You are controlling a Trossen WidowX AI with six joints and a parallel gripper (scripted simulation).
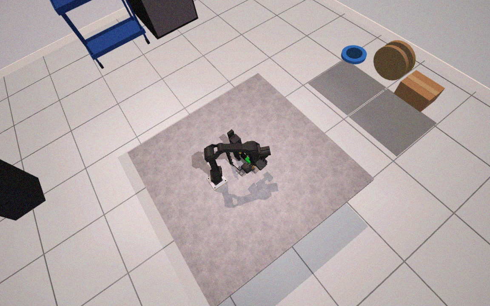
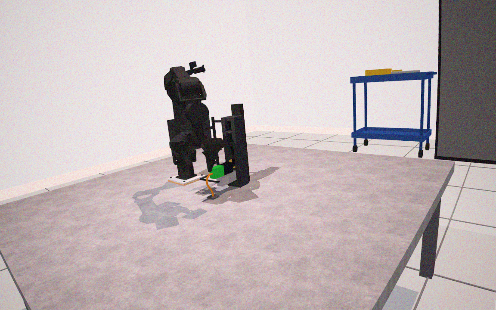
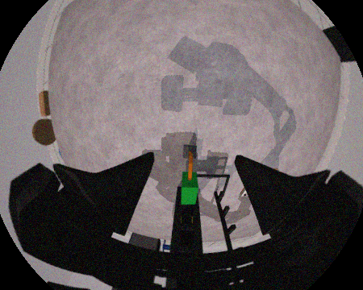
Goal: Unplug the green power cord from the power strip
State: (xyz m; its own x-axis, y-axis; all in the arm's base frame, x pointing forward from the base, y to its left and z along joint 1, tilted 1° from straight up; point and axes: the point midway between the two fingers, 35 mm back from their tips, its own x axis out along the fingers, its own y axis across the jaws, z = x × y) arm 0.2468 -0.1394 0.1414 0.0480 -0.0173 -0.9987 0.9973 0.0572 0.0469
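The power strip (image 1: pixel 234 137) (image 2: pixel 240 146) is a tall black upright post on the table. The green plug (image 1: pixel 247 159) (image 2: pixel 217 172) (image 3: pixel 189 193) lies level in front of it, above a pale grey block (image 2: pixel 228 179). Gold prongs (image 2: pixel 231 161) show between the plug's black end and the strip; whether their tips touch a socket is hidden. The orange cord (image 2: pixel 207 182) (image 3: pixel 190 165) curves from the plug to a small dark pad (image 2: pixel 212 196) on the table. My gripper (image 1: pixel 253 166) (image 2: pixel 193 167) (image 3: pixel 195 158) is wide open and empty, its fingers spread on either side of the plug with gaps in the wrist view.
A thin black wire frame (image 3: pixel 214 176) stands close beside the plug, between it and one finger. The arm's white base plate (image 2: pixel 180 181) is to the left of the strip in the exterior view. A blue trolley (image 2: pixel 390 134) and a dark cabinet (image 2: pixel 477 85) stand beyond the table (image 2: pixel 242 246).
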